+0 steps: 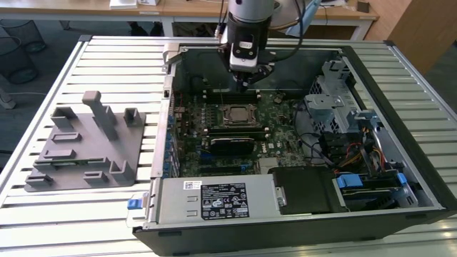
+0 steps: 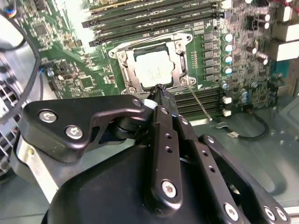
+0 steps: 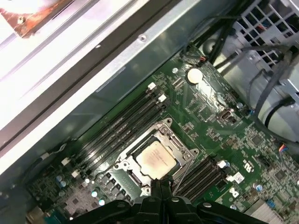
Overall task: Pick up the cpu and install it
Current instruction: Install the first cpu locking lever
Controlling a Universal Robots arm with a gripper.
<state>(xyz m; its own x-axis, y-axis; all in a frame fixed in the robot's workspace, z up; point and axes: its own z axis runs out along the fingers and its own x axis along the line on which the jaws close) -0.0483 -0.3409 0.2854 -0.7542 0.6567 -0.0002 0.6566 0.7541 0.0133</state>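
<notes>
while the claw (image 2: 161,89) hangs narrow and empty above, cpu (image 2: 153,69) lies flat in socket frame (image 2: 181,58), metal top up

Quick rundown of the robot's looks: the arm (image 1: 251,12) is a smooth silvery-grey tube with a dark band low down, and a thin black cable (image 1: 300,40) loops off its side. Under that sits a boxy black-and-white module (image 1: 243,52). The gripper (image 2: 159,89) is matte black all over, with a rounded body, chunky linkage plates (image 2: 100,122) and long narrow fingers (image 2: 165,140) dotted with small holes. Shiny silver screws (image 2: 48,115) mark the pivots. In the first wrist view the gripper (image 3: 156,183) shows as slim black bars.
</notes>
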